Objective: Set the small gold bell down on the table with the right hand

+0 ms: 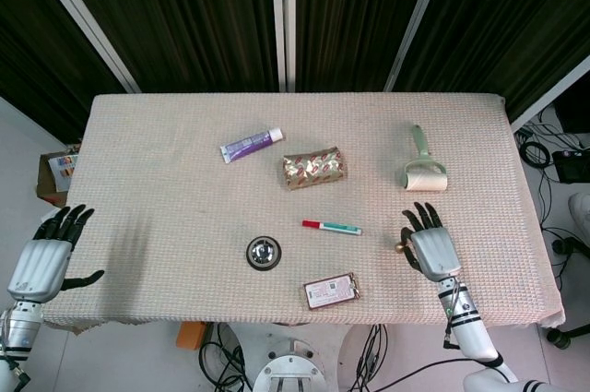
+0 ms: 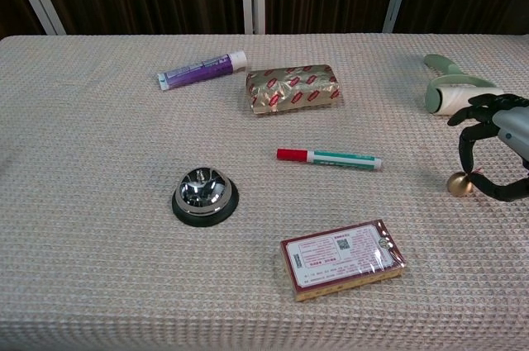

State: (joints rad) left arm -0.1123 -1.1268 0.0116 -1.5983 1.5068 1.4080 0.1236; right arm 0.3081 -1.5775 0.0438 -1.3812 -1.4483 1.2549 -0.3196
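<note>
The small gold bell [image 2: 459, 184] with a red loop on top hangs at the table's right side, right by the cloth. My right hand [image 2: 498, 151] pinches its top between a fingertip and the thumb, with the other fingers spread. In the head view the bell [image 1: 401, 247] peeks out at the left edge of the right hand [image 1: 431, 250]. My left hand [image 1: 41, 263] hovers open beside the table's left front corner, holding nothing.
A lint roller [image 2: 450, 91] lies just behind the right hand. A red-capped marker [image 2: 329, 158], a card pack [image 2: 342, 258] and a chrome call bell [image 2: 205, 194] lie towards the front. A gold-wrapped packet [image 2: 293, 87] and a purple tube [image 2: 202, 69] lie further back.
</note>
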